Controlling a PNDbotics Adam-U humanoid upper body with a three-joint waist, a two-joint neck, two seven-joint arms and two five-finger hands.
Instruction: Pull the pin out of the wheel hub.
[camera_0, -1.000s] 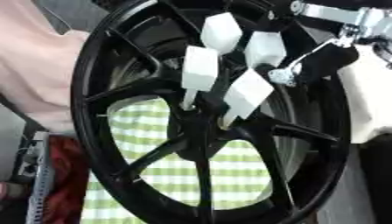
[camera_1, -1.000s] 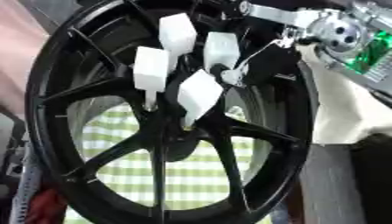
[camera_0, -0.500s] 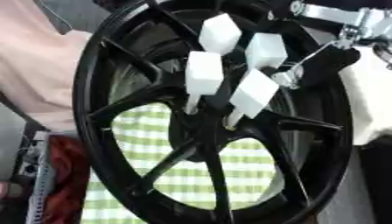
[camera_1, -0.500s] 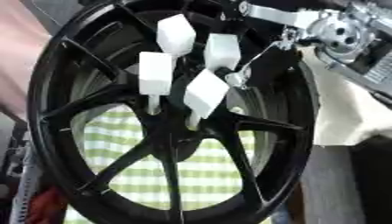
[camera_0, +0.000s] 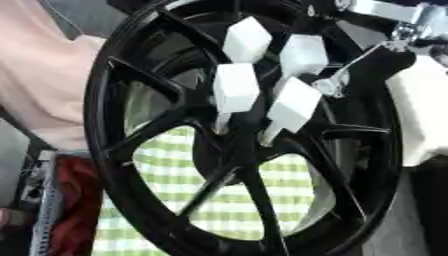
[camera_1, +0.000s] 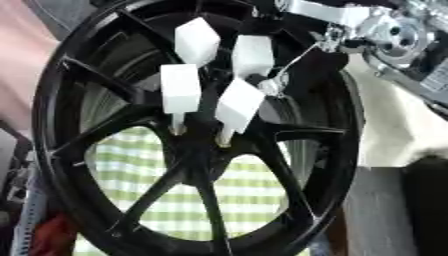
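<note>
Glossy black spoked alloy wheel hub (camera_0: 219, 165), lying flat over green-checked cloth (camera_0: 227, 200); four white block-headed pins (camera_0: 234, 90) inserted. My right hand (camera_0: 372, 65) beside them; grip indiscernible.

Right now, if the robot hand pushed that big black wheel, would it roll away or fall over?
Probably neither easily. The black wheel looks like stiff, thick-spoked metal, likely heavy. It seems to lie flat above the checked cloth, so a hard push might turn or shift it; its support isn't visible.
</note>
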